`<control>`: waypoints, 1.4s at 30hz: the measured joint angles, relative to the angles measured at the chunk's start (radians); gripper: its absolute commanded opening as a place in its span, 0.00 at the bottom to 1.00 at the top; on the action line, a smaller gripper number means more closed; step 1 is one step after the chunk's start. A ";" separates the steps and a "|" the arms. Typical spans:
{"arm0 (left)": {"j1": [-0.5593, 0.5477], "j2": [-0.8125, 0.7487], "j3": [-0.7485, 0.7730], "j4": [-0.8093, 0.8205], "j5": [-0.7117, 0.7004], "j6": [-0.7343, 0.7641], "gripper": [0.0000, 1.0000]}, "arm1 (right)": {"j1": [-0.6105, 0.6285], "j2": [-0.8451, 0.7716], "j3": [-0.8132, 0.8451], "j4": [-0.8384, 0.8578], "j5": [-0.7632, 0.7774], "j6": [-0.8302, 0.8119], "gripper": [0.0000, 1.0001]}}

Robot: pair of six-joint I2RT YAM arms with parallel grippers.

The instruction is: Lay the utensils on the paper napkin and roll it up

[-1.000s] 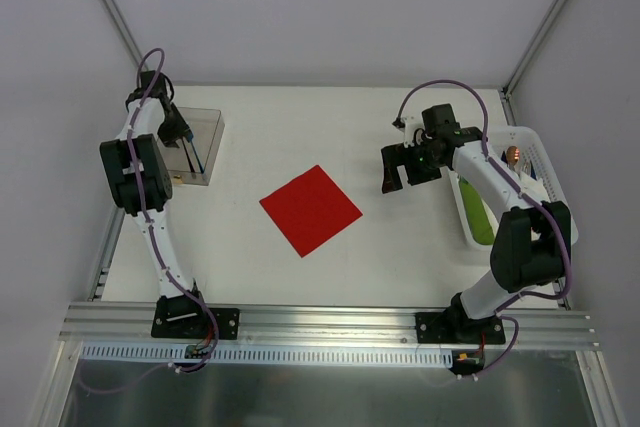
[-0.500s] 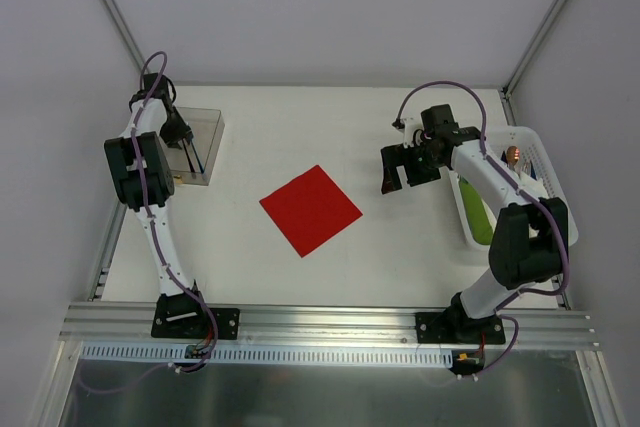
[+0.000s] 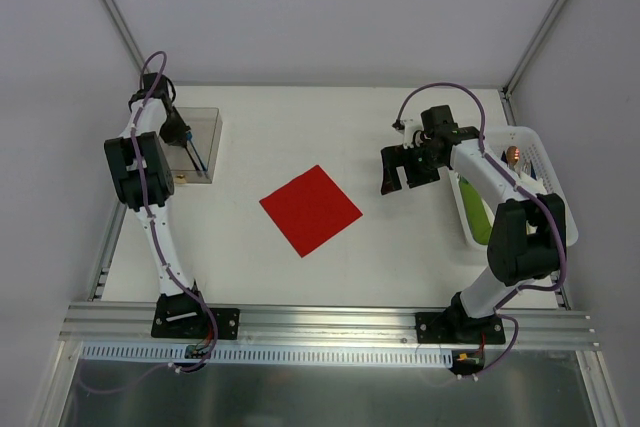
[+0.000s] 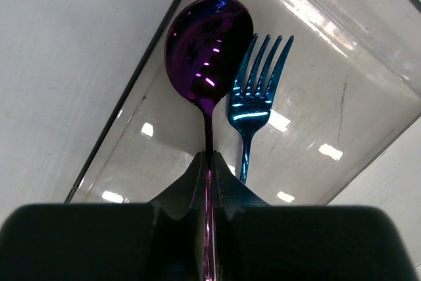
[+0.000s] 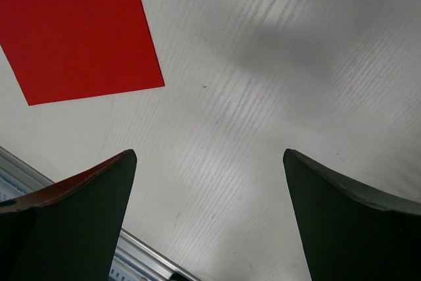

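The red paper napkin [image 3: 311, 210] lies flat in the middle of the table; its corner shows in the right wrist view [image 5: 75, 27]. My left gripper [image 4: 211, 157] is shut on the thin handle of a purple spoon [image 4: 207, 47], inside the clear plastic box [image 3: 203, 142] at the far left. A blue fork [image 4: 255, 93] lies beside the spoon in the box. My right gripper [image 5: 209, 156] is open and empty, above bare table to the right of the napkin; it also shows in the top view [image 3: 395, 175].
A white basket [image 3: 535, 169] at the right edge holds green napkin bundles [image 3: 480, 212] and a copper-headed utensil [image 3: 514, 155]. The metal rail [image 3: 330, 322] runs along the near edge.
The left gripper has moved slightly down and closed on the spoon. The right gripper has barely moved.
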 measured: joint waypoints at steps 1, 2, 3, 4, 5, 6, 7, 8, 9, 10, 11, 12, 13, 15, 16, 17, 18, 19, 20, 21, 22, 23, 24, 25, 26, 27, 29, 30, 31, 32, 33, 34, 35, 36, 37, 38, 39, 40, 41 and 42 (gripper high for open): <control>0.000 -0.002 0.000 -0.003 0.001 0.000 0.00 | 0.000 0.000 0.000 0.000 -0.002 0.000 0.99; 0.000 -0.006 0.000 -0.008 0.002 0.000 0.00 | 0.000 0.000 0.000 0.000 -0.003 0.000 0.99; 0.000 -0.012 0.000 -0.015 0.003 0.000 0.00 | 0.000 0.000 0.000 0.000 -0.005 0.001 0.99; 0.000 -0.022 0.000 -0.021 0.006 0.000 0.00 | 0.000 0.000 0.000 0.000 -0.007 0.002 0.99; 0.000 -0.032 0.000 -0.024 0.007 0.000 0.00 | 0.000 0.000 0.000 0.000 -0.009 0.003 0.99; 0.000 -0.051 0.000 -0.027 0.013 0.000 0.00 | 0.000 0.000 0.000 0.000 -0.012 0.006 0.99; 0.000 -0.069 0.000 -0.028 0.013 0.000 0.00 | 0.000 0.000 0.000 0.000 -0.015 0.006 0.99; 0.000 -0.093 0.000 -0.031 0.016 0.000 0.00 | 0.000 0.000 0.000 0.000 -0.018 0.007 0.99; 0.000 -0.119 0.000 -0.034 0.017 0.000 0.00 | 0.000 0.000 0.000 0.000 -0.020 0.008 0.99; 0.000 -0.150 0.000 -0.035 0.018 0.001 0.00 | 0.000 0.000 0.000 0.000 -0.022 0.008 0.99; 0.000 -0.181 0.000 -0.036 0.018 0.001 0.00 | 0.000 0.000 0.000 0.000 -0.023 0.008 0.99; 0.000 -0.213 0.000 -0.036 0.019 0.002 0.00 | 0.000 0.000 0.000 0.000 -0.024 0.008 0.99; 0.000 -0.237 0.000 -0.037 0.019 0.002 0.00 | 0.000 0.000 0.000 0.000 -0.025 0.008 0.99; -0.004 -0.296 0.000 -0.038 0.027 0.006 0.00 | -0.001 -0.002 0.000 0.000 -0.026 0.008 0.99; -0.007 -0.319 -0.001 -0.039 0.032 0.010 0.00 | -0.002 -0.004 0.000 0.000 -0.026 0.008 0.99; -0.015 -0.344 -0.002 -0.039 0.045 0.016 0.00 | -0.005 -0.007 -0.001 0.000 -0.027 0.008 0.99; -0.023 -0.364 -0.007 -0.038 0.052 0.025 0.00 | -0.006 -0.011 -0.002 0.000 -0.029 0.008 0.99; -0.043 -0.392 -0.022 -0.035 0.055 0.035 0.00 | -0.011 -0.016 -0.003 0.000 -0.030 0.008 0.99; -0.074 -0.420 -0.041 -0.036 0.053 0.044 0.00 | -0.017 -0.022 -0.004 0.000 -0.032 0.008 0.99; -0.119 -0.449 -0.064 -0.035 0.044 0.051 0.00 | -0.024 -0.027 -0.006 0.001 -0.039 0.009 0.99; -0.180 -0.478 -0.093 -0.032 0.029 0.055 0.00 | -0.035 -0.031 -0.007 0.000 -0.046 0.010 0.99; -0.246 -0.502 -0.120 -0.030 0.020 0.050 0.00 | -0.045 -0.034 -0.008 0.000 -0.050 0.011 0.99; -0.324 -0.527 -0.157 -0.022 0.020 0.037 0.00 | -0.059 -0.037 -0.012 0.003 -0.055 0.012 0.99; -0.385 -0.544 -0.191 -0.015 0.021 0.027 0.00 | -0.069 -0.041 -0.016 0.005 -0.058 0.013 0.99; -0.462 -0.560 -0.229 -0.017 0.023 0.011 0.00 | -0.084 -0.047 -0.024 0.005 -0.063 0.014 0.99; -0.531 -0.568 -0.262 -0.016 0.023 -0.006 0.00 | -0.097 -0.053 -0.031 0.005 -0.069 0.016 0.99; -0.659 -0.571 -0.329 -0.016 0.018 -0.042 0.00 | -0.122 -0.066 -0.047 0.005 -0.079 0.018 0.99; -0.697 -0.567 -0.354 -0.016 0.016 -0.058 0.00 | -0.130 -0.071 -0.053 0.004 -0.083 0.018 0.99; -0.738 -0.562 -0.379 -0.021 0.016 -0.078 0.00 | -0.140 -0.077 -0.058 0.003 -0.087 0.018 0.99; -0.773 -0.552 -0.397 -0.026 0.016 -0.095 0.00 | -0.150 -0.083 -0.062 0.003 -0.093 0.018 0.99; -0.801 -0.541 -0.409 -0.026 0.015 -0.113 0.00 | -0.157 -0.087 -0.064 0.002 -0.100 0.019 0.99; -0.823 -0.526 -0.414 -0.024 0.014 -0.132 0.00 | -0.163 -0.091 -0.066 0.002 -0.105 0.019 0.99; -0.842 -0.513 -0.415 -0.024 0.010 -0.145 0.00 | -0.168 -0.093 -0.066 0.002 -0.109 0.021 0.99; -0.862 -0.495 -0.415 -0.022 0.003 -0.162 0.00 | -0.173 -0.096 -0.066 0.002 -0.114 0.022 0.99; -0.879 -0.477 -0.415 -0.017 -0.003 -0.180 0.00 | -0.177 -0.096 -0.066 0.002 -0.119 0.024 0.99; -0.890 -0.460 -0.415 -0.014 -0.005 -0.193 0.00 | -0.180 -0.096 -0.066 0.002 -0.124 0.026 0.99; -0.902 -0.441 -0.416 -0.011 -0.007 -0.209 0.00 | -0.183 -0.096 -0.068 0.002 -0.127 0.026 0.99; -0.912 -0.425 -0.420 -0.006 -0.007 -0.223 0.00 | -0.185 -0.096 -0.068 0.002 -0.129 0.028 0.99; -0.918 -0.415 -0.421 -0.005 -0.007 -0.235 0.00 | -0.187 -0.096 -0.069 0.002 -0.131 0.030 0.99; -0.921 -0.402 -0.422 -0.003 -0.007 -0.244 0.00 | -0.189 -0.096 -0.069 0.002 -0.132 0.032 0.99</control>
